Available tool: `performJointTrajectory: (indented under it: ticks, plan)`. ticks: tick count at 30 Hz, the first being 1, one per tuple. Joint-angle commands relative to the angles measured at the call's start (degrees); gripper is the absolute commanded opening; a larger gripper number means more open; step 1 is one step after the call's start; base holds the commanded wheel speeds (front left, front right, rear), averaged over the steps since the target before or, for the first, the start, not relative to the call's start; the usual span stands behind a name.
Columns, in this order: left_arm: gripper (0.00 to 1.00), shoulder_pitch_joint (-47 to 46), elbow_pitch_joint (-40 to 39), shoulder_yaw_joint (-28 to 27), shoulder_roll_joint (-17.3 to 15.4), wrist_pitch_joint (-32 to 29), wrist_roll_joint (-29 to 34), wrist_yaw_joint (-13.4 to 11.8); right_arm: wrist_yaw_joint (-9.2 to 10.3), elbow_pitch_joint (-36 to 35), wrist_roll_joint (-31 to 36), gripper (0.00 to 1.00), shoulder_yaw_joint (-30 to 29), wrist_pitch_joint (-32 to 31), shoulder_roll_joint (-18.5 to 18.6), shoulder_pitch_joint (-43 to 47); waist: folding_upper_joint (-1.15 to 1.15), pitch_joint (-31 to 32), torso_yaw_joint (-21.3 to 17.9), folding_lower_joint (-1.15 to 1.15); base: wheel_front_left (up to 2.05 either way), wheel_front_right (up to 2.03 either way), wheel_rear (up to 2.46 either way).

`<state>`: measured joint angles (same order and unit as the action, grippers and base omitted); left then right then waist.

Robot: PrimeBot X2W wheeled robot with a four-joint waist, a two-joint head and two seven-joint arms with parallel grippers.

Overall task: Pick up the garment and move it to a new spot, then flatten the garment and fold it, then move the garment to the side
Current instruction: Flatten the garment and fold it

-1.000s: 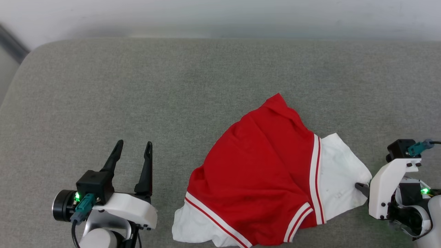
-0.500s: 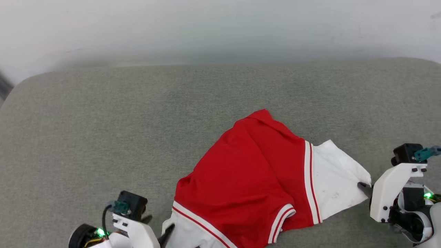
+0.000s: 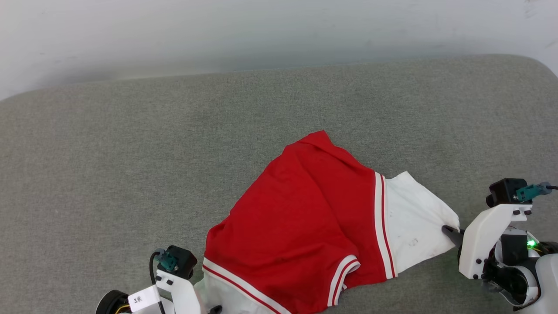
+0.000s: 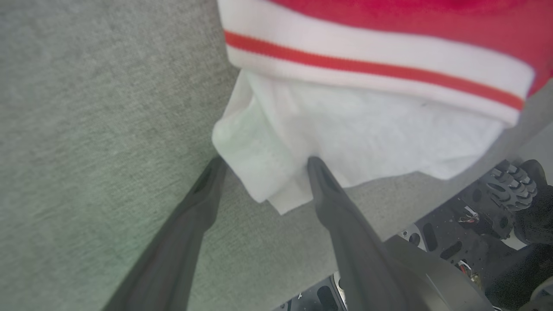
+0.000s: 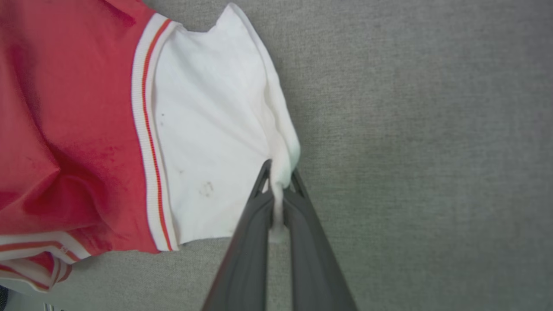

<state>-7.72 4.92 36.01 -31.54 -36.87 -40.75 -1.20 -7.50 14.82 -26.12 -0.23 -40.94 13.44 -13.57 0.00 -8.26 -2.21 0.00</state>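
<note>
The right claw [image 5: 278,181] has clamped one garment [image 3: 305,218] sleeve [image 5: 207,129]; the left claw [image 4: 263,166] (jaws apart) now straddles the other sleeve [image 4: 345,138], so pickup looks near.

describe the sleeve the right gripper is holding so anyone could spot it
On the grey cushion, find the red garment near the front edge. The sleeve is the white one on the robot's right, past a red-white striped band. Unlike the other white sleeve, its hem is pinched in the shut right gripper.

A broad grey-green woven fabric cushion [image 3: 130,152], rounded at its far corners, spreads before me against a plain, softly lit white wall [image 3: 261,30].
</note>
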Motion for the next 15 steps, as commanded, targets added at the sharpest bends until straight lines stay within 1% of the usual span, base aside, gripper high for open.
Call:
performJointTrajectory:
  ticks: [1, 2, 5, 8, 12, 15]
  plan:
    - [0.19, 1.9, 2.3, 2.5, 2.0, -1.4, -0.7, 0.8, 0.02, -0.3, 0.0, 0.00, 0.0, 0.1, -0.1, -0.1, 0.00, 0.1, -0.1, 0.00, 0.00, 0.00, 0.00]
    - [0.00, 1.8, 2.6, 2.9, 2.3, -1.8, -0.8, 1.2, 0.02, -0.4, 0.0, 0.00, -0.1, 0.2, 0.0, -0.1, 0.00, 0.2, -0.2, 0.00, 0.00, 0.00, 0.00]
    - [0.00, 1.5, 2.8, 3.0, 2.3, -0.9, -0.3, 1.5, 0.02, -0.7, 0.1, 0.00, -0.5, 0.5, 0.2, 0.2, 0.00, 0.8, -0.1, 0.00, 0.00, 0.00, 0.00]
    - [0.00, 0.7, 2.5, 1.3, 1.3, 2.1, 0.8, 0.6, 0.02, -1.0, 0.2, 0.00, -0.8, 0.6, 0.1, 0.7, 0.00, 1.7, 0.1, 0.00, 0.00, 0.00, 0.00]
    - [0.00, -1.1, 1.2, -1.6, 0.7, 7.9, 3.1, -1.5, 0.02, -1.8, 0.6, 0.00, -1.1, 2.2, 0.2, 0.8, 0.00, 3.1, 0.5, 0.00, 0.00, 0.00, 0.00]
    - [0.00, -2.4, -0.5, -4.1, 0.3, 12.5, 4.9, -3.7, 0.02, -2.3, 1.6, 0.00, -1.5, 4.3, 0.3, 0.2, 0.00, 4.0, 0.7, 0.00, 0.00, 0.00, 0.00]
